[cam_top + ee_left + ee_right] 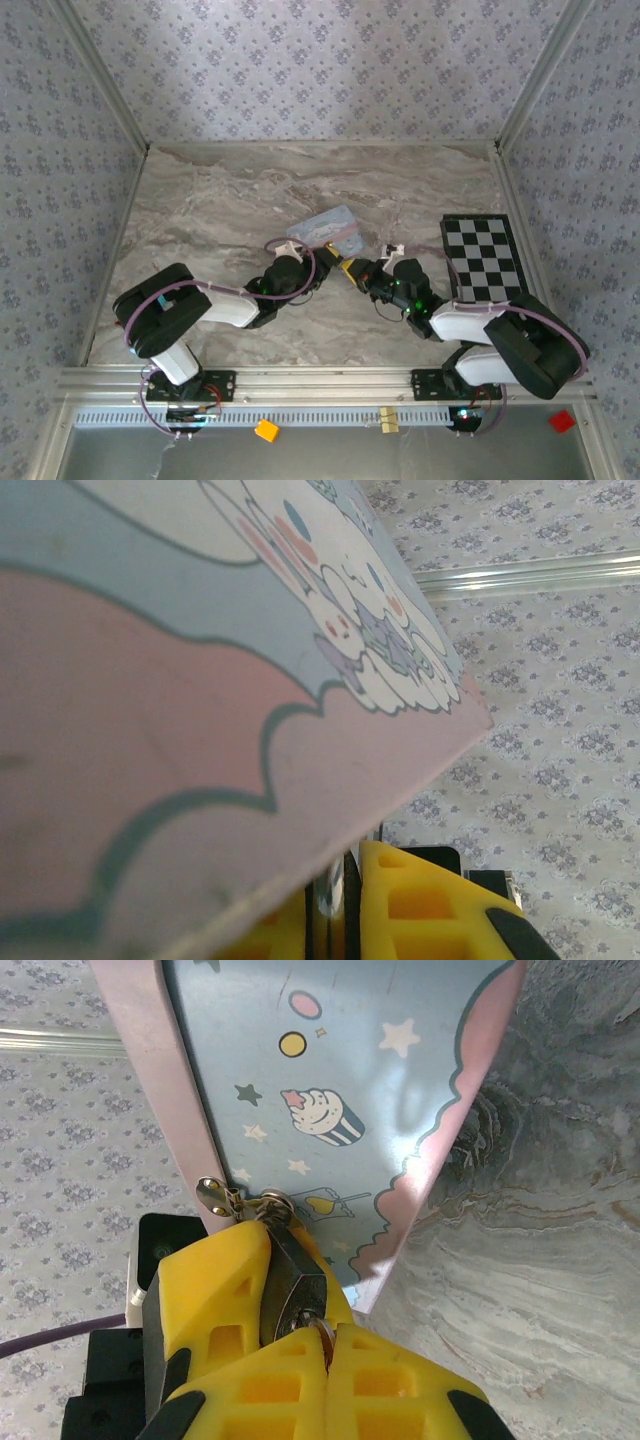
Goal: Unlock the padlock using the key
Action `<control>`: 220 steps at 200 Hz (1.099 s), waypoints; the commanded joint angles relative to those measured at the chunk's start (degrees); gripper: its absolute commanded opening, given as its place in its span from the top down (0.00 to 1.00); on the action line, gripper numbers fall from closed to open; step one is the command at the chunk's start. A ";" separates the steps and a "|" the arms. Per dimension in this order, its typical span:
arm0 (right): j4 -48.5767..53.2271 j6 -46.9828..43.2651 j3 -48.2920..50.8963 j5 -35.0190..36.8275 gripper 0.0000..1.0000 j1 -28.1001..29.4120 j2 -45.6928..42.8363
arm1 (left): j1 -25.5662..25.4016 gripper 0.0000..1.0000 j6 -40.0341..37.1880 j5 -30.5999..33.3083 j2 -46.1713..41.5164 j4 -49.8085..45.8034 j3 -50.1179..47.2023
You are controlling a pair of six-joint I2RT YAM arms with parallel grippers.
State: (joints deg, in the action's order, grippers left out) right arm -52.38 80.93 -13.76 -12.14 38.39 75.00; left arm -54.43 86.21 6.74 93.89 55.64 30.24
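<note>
Left end effector (300, 1305) fingers clamp the padlock (290, 1272), hiding most of its body

Matt yellow moulded plastic on the fingers (225, 1290) of the right gripper (300, 1295). Dark, dull metal on the padlock (288, 1272), pale shiny loop. Thin bright metal key (337, 895). Smooth, faintly glossy printed case (400, 1090). Polished marbled table (560, 1220).
</note>
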 commanded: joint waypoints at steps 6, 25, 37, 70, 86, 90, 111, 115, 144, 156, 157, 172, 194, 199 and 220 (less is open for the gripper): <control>-7.17 -2.02 -3.07 -0.92 1.00 -1.37 0.35 | -3.99 1.00 -0.87 -9.99 0.41 1.14 1.98; -9.56 -3.04 -4.78 -3.49 1.00 -0.98 2.04 | -4.10 1.00 -0.81 -10.29 0.84 1.05 2.46; -8.74 -4.59 -5.55 -4.65 1.00 -0.69 2.24 | -4.10 1.00 -0.65 -10.10 0.91 1.06 2.37; -5.43 -6.11 -3.93 -5.08 1.00 -1.48 -0.19 | -4.09 1.00 -1.02 -11.02 0.25 -2.77 3.47; -2.40 -7.33 -3.84 -5.70 0.94 -1.75 -2.05 | -4.10 1.00 -1.22 -10.76 -0.14 -4.39 3.66; -1.48 -7.79 -3.84 -5.88 0.89 -1.76 -2.38 | -4.10 1.00 -1.15 -10.64 -0.26 -4.75 3.61; 7.89 -9.84 -3.79 -4.55 0.59 -1.80 -6.29 | -4.01 1.00 -0.76 -9.14 -1.00 -6.95 3.27; 10.63 -10.03 -3.78 -3.90 0.54 -1.89 -7.24 | -3.95 1.00 -0.56 -8.64 -1.34 -7.78 3.12; 25.03 -15.12 -3.45 -2.11 0.36 -3.16 -14.31 | -3.38 1.00 2.09 -3.49 -4.58 -17.17 1.03; 29.57 -17.94 -3.52 -1.45 0.35 -3.32 -17.82 | -2.67 1.00 1.79 -3.16 -5.39 -17.64 0.39; 30.03 -18.41 -3.63 -1.38 0.35 -3.32 -18.11 | -2.59 1.00 1.78 -3.15 -5.43 -17.74 0.37; 38.95 -25.22 -6.01 0.12 0.35 -2.81 -22.17 | -1.87 1.00 1.42 -3.27 -6.50 -19.49 0.13; 46.24 -37.64 -7.80 3.90 0.36 -0.19 -26.50 | -1.07 1.00 0.81 -3.31 -7.97 -20.60 -0.63; 46.90 -40.32 -7.80 5.48 0.36 0.76 -27.19 | -0.82 1.00 0.67 -3.27 -8.37 -21.19 -0.78; 44.52 -51.98 -5.82 14.95 0.38 7.86 -29.85 | 0.00 1.00 -0.08 -3.34 -10.37 -23.51 -1.47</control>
State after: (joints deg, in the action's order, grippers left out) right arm -12.47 47.07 -20.18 -7.88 40.18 47.55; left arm -55.53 87.02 2.96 87.31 33.82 28.95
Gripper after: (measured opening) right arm 0.629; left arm 0.135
